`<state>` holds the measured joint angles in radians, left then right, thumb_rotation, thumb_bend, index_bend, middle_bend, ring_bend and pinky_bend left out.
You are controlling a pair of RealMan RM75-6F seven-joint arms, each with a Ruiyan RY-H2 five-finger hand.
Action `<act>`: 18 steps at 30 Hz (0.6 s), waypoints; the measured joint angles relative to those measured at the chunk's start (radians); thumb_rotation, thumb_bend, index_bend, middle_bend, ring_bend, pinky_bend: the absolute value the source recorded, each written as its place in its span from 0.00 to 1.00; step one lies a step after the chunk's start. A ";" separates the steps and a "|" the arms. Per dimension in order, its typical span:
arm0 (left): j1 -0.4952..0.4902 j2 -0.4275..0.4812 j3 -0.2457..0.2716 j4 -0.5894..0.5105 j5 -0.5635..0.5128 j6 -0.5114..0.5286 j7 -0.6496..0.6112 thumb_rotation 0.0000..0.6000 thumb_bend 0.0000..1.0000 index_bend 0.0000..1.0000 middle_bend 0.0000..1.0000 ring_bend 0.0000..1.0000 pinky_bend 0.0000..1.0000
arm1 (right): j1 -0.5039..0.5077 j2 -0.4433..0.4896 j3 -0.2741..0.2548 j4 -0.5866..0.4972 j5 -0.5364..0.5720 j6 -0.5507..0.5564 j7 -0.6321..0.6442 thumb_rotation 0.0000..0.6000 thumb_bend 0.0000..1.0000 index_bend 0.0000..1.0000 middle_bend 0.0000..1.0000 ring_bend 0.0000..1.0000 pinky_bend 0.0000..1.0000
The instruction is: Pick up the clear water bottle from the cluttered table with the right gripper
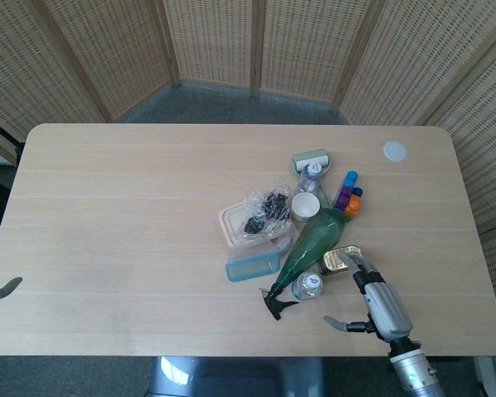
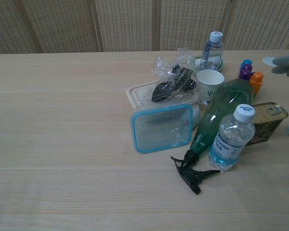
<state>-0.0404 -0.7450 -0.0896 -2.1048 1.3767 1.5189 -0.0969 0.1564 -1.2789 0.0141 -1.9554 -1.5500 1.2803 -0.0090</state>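
Evidently the right hand (image 1: 379, 304) is hovering, fingers spread wide and holding nothing, just right of the clear water bottle (image 2: 231, 138), lining up a grasp.

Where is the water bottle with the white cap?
The water bottle stands near the table's front edge, right of centre, between the green spray bottle and the gold tin.

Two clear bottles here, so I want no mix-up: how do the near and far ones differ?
The near bottle stands at the table's front beside the tin; the far bottle stands behind the paper cup. The near bottle's blue label shows; the far bottle's does not. Both stand upright, white-capped.
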 measured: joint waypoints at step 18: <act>0.003 0.010 -0.008 0.008 -0.021 0.001 -0.019 1.00 0.00 0.00 0.00 0.00 0.00 | 0.150 -0.254 0.122 0.187 0.191 -0.132 -0.089 0.83 0.00 0.00 0.00 0.00 0.00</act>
<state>-0.0374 -0.7350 -0.0974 -2.0970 1.3561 1.5201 -0.1157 0.3065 -1.5331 0.1362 -1.7680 -1.3587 1.1480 -0.0983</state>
